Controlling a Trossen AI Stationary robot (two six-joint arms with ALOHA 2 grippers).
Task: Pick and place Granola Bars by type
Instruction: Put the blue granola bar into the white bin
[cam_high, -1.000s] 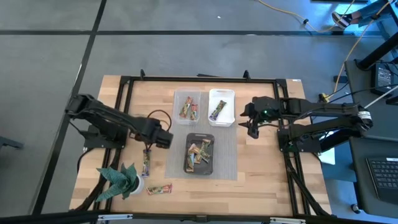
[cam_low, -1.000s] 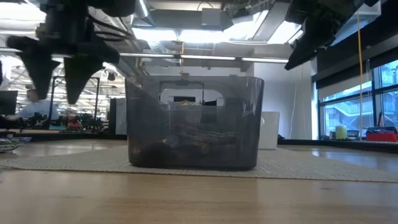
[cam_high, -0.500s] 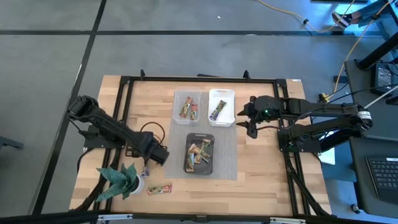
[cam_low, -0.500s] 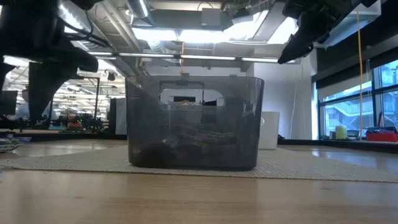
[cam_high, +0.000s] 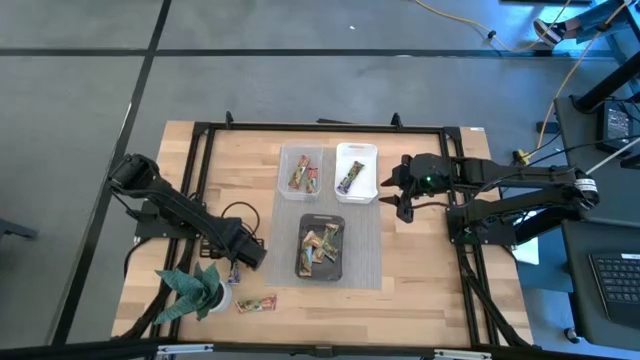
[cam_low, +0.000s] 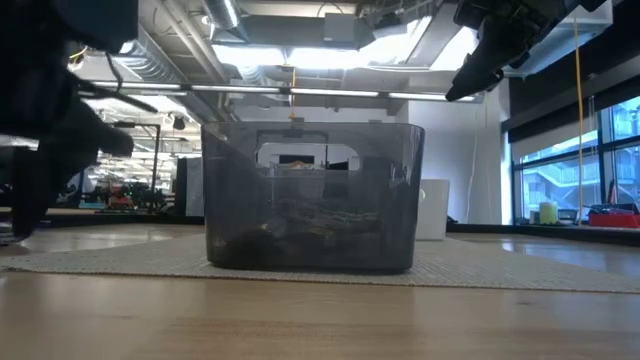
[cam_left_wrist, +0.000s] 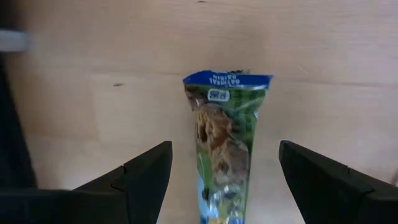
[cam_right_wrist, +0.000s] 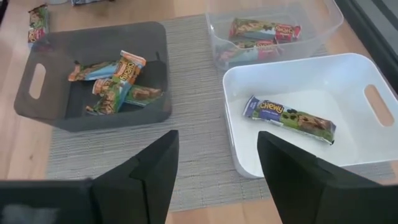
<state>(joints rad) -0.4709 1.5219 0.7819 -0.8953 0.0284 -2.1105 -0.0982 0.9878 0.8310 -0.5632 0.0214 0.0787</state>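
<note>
A blue-and-green wrapped granola bar (cam_left_wrist: 227, 143) lies flat on the wood table, and my left gripper (cam_left_wrist: 227, 186) is open just above it with one finger on either side, touching nothing. In the high view that gripper (cam_high: 243, 262) covers most of this bar. Another bar (cam_high: 256, 303) lies near the table's near edge. The dark tray (cam_high: 340, 222) holds several bars (cam_right_wrist: 115, 81). The clear tray (cam_high: 284, 160) holds a few bars (cam_right_wrist: 261, 31). The white tray (cam_high: 372, 152) holds one bar (cam_right_wrist: 289, 116). My right gripper (cam_high: 402, 200) is open and empty, right of the white tray.
A green artificial plant (cam_high: 193, 290) stands at the near left, close to my left gripper. The three trays sit on a grey mat (cam_high: 365, 255) in the table's middle. A black frame (cam_high: 200, 150) runs round the table. Bare wood lies right of the mat.
My left gripper has gone toward the table's near edge and down, from beside the dark tray to over the loose bar on the wood. The bar has stayed where it was.
</note>
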